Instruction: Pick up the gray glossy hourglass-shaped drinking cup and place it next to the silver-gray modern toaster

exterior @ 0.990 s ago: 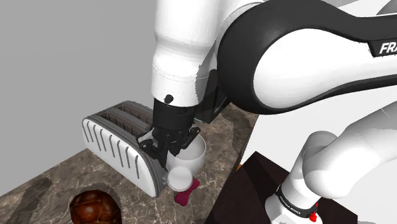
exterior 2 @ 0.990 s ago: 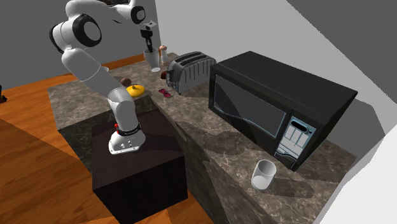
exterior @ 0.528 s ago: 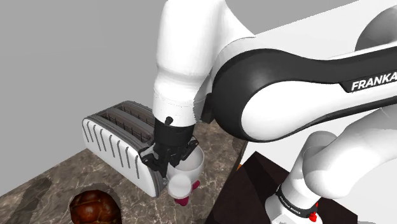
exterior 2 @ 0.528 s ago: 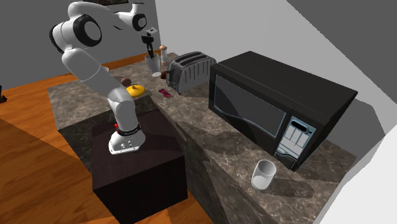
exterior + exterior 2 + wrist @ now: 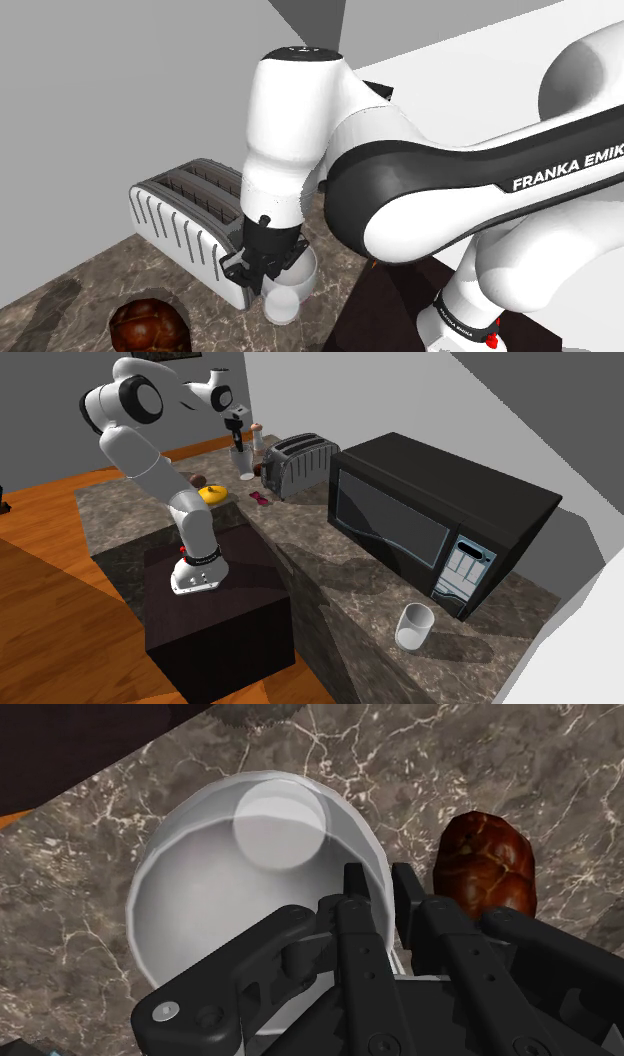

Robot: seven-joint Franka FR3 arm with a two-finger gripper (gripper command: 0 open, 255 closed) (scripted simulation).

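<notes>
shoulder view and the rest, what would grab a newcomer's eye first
The bulky white arm looms across the shoulder view, bent over so its black gripper clasps the rim of a pale grey cup close beside the slotted toaster. In the second exterior view a big black microwave dominates the dark marble counter, to the toaster's right.

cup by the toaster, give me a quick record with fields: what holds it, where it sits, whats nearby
cup: pale grey, opening upward
gripper: shut on the cup's wall, one finger inside, one outside
place: beside the end of the toaster, over the marbled counter
contact with counter: cannot tell
nearby: brown lumpy thing beside the cup
far along the counter: black microwave, second cup
</notes>
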